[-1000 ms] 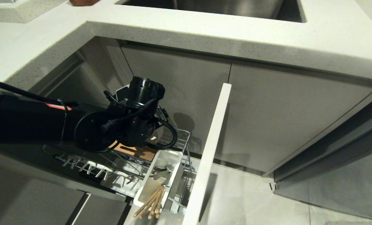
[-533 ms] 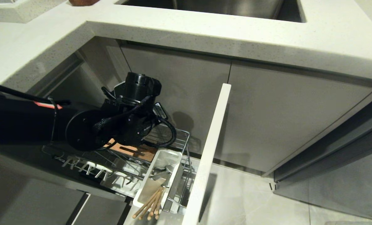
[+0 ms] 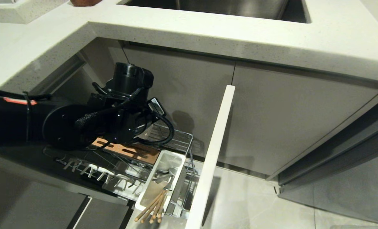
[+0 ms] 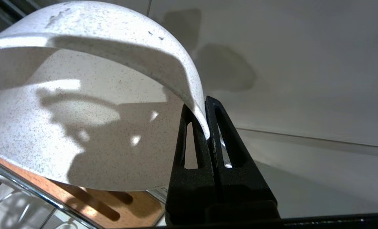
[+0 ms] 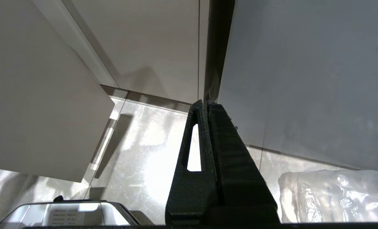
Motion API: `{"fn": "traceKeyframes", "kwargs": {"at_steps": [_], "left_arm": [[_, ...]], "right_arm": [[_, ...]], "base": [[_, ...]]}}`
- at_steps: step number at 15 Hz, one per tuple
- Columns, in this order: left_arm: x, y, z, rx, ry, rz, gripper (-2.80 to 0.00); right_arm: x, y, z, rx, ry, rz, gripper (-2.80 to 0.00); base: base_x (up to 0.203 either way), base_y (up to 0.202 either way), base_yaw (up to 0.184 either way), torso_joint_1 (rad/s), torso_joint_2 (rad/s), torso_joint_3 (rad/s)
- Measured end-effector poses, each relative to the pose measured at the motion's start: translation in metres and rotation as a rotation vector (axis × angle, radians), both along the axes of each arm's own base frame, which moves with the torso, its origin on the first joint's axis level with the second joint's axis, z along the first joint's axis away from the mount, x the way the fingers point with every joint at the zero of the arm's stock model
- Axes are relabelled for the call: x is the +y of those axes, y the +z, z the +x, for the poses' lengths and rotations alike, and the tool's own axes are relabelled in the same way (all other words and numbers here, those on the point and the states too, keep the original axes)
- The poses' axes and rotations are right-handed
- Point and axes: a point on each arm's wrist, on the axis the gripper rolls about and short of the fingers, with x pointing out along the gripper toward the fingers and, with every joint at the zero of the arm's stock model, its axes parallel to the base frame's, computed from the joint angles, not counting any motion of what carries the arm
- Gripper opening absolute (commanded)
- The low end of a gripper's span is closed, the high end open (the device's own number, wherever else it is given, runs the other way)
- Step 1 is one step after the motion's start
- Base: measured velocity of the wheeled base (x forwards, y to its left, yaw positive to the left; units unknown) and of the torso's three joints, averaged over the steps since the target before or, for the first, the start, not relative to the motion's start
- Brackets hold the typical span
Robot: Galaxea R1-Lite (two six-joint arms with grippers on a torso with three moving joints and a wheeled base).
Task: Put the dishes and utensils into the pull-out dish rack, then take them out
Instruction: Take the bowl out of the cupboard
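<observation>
Speckled cream bowl [image 4: 90, 127] tilted above the pull-out dish rack [image 3: 176, 143].
Wooden chopsticks [image 3: 152, 208] and a metal spoon [image 3: 163, 176] lie in the rack's white caddy, lower centre.

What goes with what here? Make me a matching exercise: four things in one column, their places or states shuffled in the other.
Things:
1. bowl
2. chopsticks
3. right gripper
4. wooden strip

Places or states:
A. sticking out of the white caddy
B. pinched at the rim by the left gripper
C. shut on nothing, above the floor
D. slotted, lying in the wire rack

Pairs: 1-B, 2-A, 3-C, 4-D
</observation>
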Motion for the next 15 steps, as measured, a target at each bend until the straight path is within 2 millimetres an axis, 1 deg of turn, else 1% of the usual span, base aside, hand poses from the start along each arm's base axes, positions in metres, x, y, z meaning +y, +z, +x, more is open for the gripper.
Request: {"fn": "traceKeyframes", "kwargs": {"at_steps": [3, 6, 8, 11, 15], "left_arm": [[0.0, 0.014, -0.013, -0.038, -0.013, -0.013, -2.8], [-0.003, 0.036, -0.036, -0.1, -0.051, -0.001, -2.8], [-0.004, 0.055, -0.056, -0.157, -0.074, 0.031, -2.8], [0.002, 0.092, -0.081, -0.26, -0.079, 0.078, -2.8], [0.019, 0.147, -0.102, -0.401, -0.059, 0.079, -2.8]], "right_arm": [[0.0, 0.0, 0.0, 0.0, 0.0, 0.0, -2.8], [0.0, 0.0, 0.0, 0.0, 0.0, 0.0, -2.8], [0.0, 0.0, 0.0, 0.0, 0.0, 0.0, -2.8], [0.0, 0.0, 0.0, 0.0, 0.0, 0.0, -2.8], [0.0, 0.0, 0.0, 0.0, 0.0, 0.0, -2.8]], "base": [[0.0, 0.0, 0.0, 0.0, 0.0, 0.0], [0.0, 0.0, 0.0, 0.0, 0.0, 0.0], [0.0, 0.0, 0.0, 0.0, 0.0, 0.0], [0.0, 0.0, 0.0, 0.0, 0.0, 0.0], [0.0, 0.0, 0.0, 0.0, 0.0, 0.0]]}}
